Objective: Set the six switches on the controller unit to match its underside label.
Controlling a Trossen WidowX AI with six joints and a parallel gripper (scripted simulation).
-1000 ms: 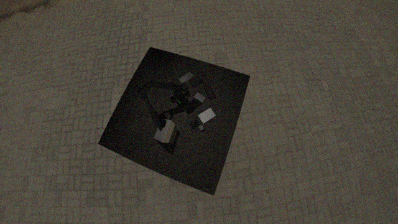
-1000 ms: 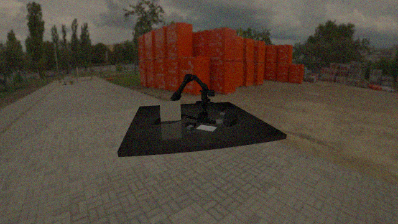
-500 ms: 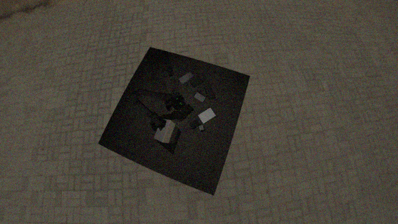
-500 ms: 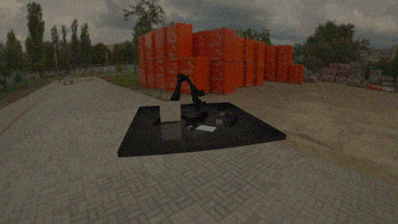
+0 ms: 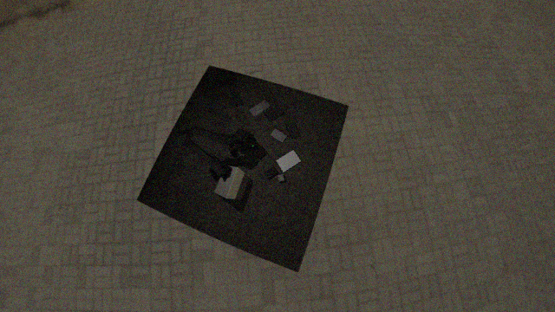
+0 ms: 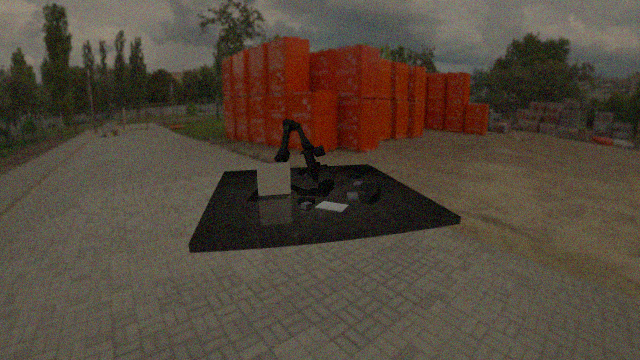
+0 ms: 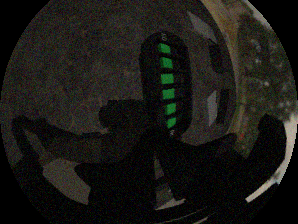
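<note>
Top view: pale block (image 5: 230,185) (image 6: 273,179) obstructs beside the arm (image 5: 220,170) (image 6: 299,131); gap between block and white sheet (image 5: 288,160) (image 6: 332,206) partly broken by small cube (image 5: 281,178) (image 6: 306,205).

Outdoor paved yard, storage type: tall stacks of orange block-shaped units (image 6: 295,95), grey brick paving (image 5: 412,195) (image 6: 320,300), dark green trees (image 6: 537,65), cloudy grey sky (image 6: 350,20).

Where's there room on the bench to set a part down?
Top view: likely from the pale box toward the bench's bottom-right corner; nothing visible stands there. Crowded: around the switch unit, white slab and small block.
</note>
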